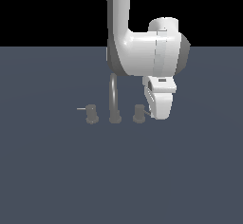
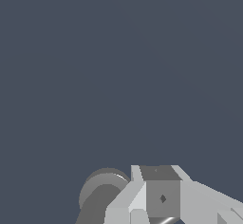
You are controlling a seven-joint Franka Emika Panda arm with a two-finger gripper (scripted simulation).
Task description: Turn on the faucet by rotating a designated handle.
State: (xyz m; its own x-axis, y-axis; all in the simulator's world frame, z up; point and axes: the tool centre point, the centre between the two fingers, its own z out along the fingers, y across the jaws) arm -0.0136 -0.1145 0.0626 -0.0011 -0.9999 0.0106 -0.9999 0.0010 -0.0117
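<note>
The exterior view takes in the whole scene: the faucet (image 1: 114,99), a dull grey metal set, stands near the middle of a flat slate-blue floor (image 1: 121,180), its tall thin arched spout rising from a round base; at nine o'clock from that base sits the twin knob (image 1: 91,114), a stubby cylinder with a thin rod pointing toward the exterior view's left; at three o'clock from the base sits the designated handle (image 1: 138,113), a stubby grey cylinder of the same kind, its lever running toward the exterior view's right and mostly hidden behind the arm; the white, smooth, rounded arm (image 1: 142,47) comes down from twelve o'clock and its gripper (image 1: 159,105) hangs just beside the handle, at the handle's three o'clock, overlapping the lever's outer end.

The wrist view shows none of the spout or the twin knob; it shows the gripper (image 2: 161,197) close up as blocky, faceted pale grey pieces around a darker square face with a small diamond mark; beside it lies a round grey cylinder, which appears to be the handle (image 2: 102,190), seen partly from its end; the rest is bare floor; neither view shows the fingertips clearly, so whether the fingers are spread or pressed together I cannot tell.
</note>
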